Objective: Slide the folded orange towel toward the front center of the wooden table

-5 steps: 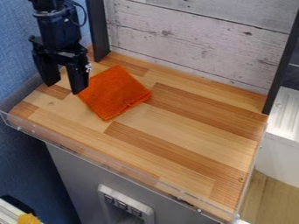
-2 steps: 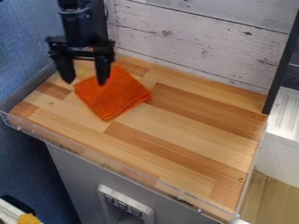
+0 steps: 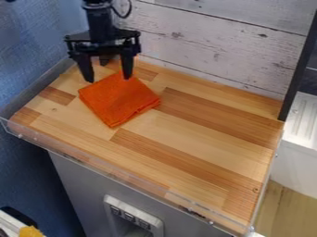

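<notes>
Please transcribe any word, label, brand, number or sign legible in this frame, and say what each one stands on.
No text can be read.
Orange cloth: no lettering seen.
Black claw: no lettering seen.
White panel on the front of the grey cabinet: any markings on it or its dark inserts are too small to read.

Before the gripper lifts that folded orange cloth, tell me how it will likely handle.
The orange cloth looks soft and folded in layers, so it would probably sag or unfold when lifted. Its fuzzy surface suggests little slipping, and lying flat, it seems unlikely to roll.
</notes>
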You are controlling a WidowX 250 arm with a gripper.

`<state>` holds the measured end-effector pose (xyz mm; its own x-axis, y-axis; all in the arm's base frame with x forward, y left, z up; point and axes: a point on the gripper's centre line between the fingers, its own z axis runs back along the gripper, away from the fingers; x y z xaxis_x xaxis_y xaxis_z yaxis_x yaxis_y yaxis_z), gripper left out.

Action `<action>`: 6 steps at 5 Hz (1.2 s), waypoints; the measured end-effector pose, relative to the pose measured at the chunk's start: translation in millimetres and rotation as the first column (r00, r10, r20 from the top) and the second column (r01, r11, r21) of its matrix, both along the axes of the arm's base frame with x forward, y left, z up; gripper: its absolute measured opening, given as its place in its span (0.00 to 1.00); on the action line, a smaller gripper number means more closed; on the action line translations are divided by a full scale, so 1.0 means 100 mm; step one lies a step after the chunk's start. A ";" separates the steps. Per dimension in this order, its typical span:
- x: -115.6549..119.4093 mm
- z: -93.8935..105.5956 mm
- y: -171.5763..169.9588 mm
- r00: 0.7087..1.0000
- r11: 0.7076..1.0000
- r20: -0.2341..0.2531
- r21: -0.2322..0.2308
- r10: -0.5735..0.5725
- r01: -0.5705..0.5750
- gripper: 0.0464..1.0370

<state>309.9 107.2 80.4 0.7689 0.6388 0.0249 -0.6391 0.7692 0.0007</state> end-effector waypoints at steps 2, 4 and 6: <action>0.12 -0.01 -0.07 0.979 0.979 0.025 0.009 0.204 -0.204 0.96; 0.19 -0.17 -0.19 0.952 0.952 -0.006 0.025 0.306 -0.306 0.63; 0.31 -0.40 -0.19 0.941 0.941 -0.038 0.030 0.338 -0.337 0.11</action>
<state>341.0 88.2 40.8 0.5093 0.8605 0.0153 -0.8600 0.5081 0.0481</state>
